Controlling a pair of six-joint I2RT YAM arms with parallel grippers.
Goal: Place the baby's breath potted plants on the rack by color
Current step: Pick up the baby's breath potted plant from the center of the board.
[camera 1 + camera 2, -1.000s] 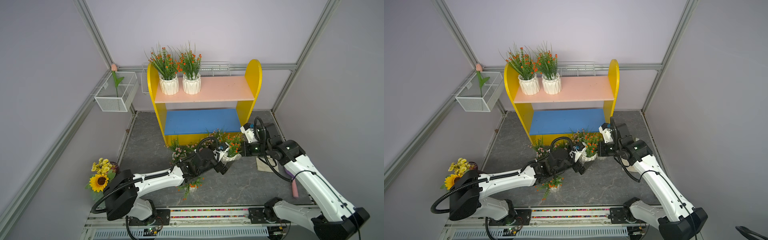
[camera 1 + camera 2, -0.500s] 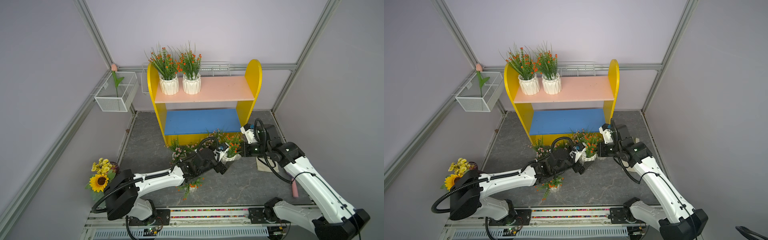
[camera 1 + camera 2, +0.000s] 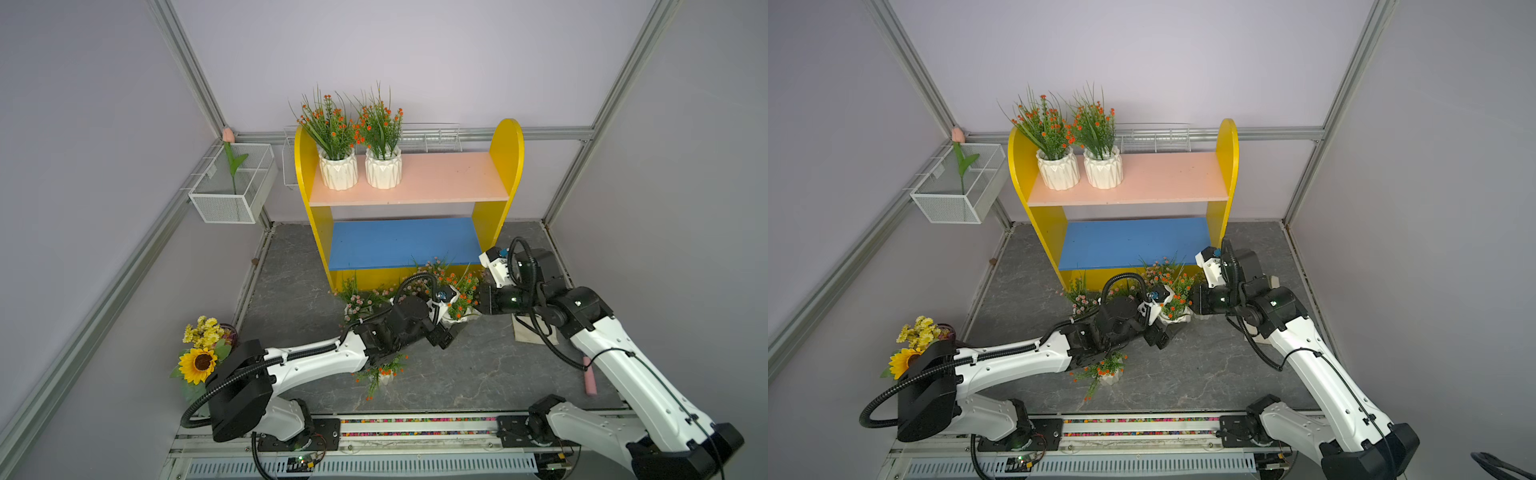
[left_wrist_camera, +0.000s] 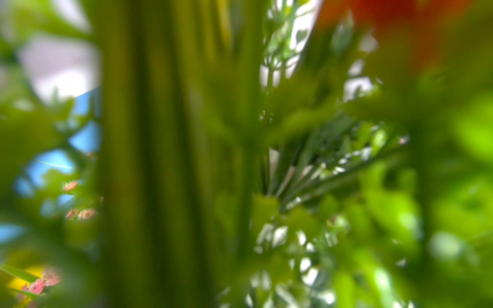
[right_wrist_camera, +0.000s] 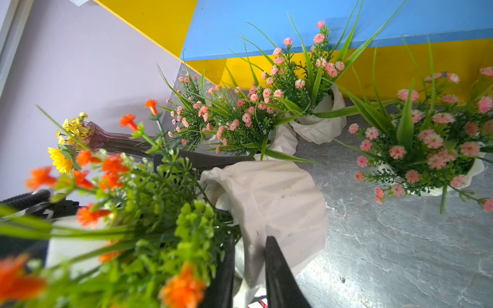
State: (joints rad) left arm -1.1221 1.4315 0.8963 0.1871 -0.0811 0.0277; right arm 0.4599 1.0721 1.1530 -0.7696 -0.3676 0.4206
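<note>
- Rack (image 3: 449, 178) and baby's breath potted plants (image 3: 338, 172): no text, label or number can be read.
- Robot arms (image 3: 316, 361) and base rail (image 3: 415, 424): any markings are too small to read.
- Wrist views: no legible writing.

Marbled floor (image 3: 490, 374), rack (image 3: 505, 166) stood at its back edge, two orange-flowered pots (image 3: 338, 172) set on the pink upper board (image 3: 449, 178), pink-flowered pots (image 5: 317, 128) gathered before the rack, sunflower bouquet (image 3: 199, 361) at left edge
</note>
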